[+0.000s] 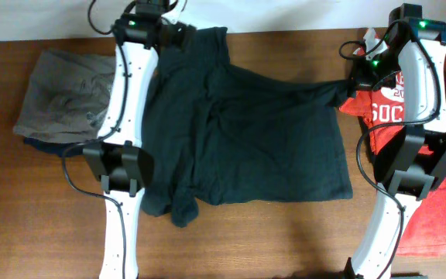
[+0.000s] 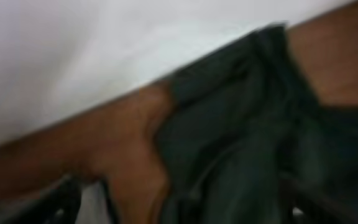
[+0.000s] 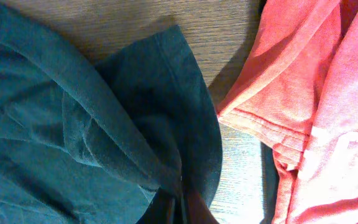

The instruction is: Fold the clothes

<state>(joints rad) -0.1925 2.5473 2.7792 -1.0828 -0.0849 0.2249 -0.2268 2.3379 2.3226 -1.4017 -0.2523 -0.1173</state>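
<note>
A dark teal T-shirt lies spread across the middle of the table, with a corner of its hem pulled out to the right. My right gripper is shut on that hem corner; the right wrist view shows the fingers pinching the dark cloth. My left gripper is at the shirt's far top-left corner. The left wrist view is blurred. Its fingers look spread wide at the bottom corners, with the dark cloth lying between and beyond them.
A red printed shirt lies under the right arm, and it also shows in the right wrist view. More red cloth is at the front right. A grey garment is heaped at the left over a dark one.
</note>
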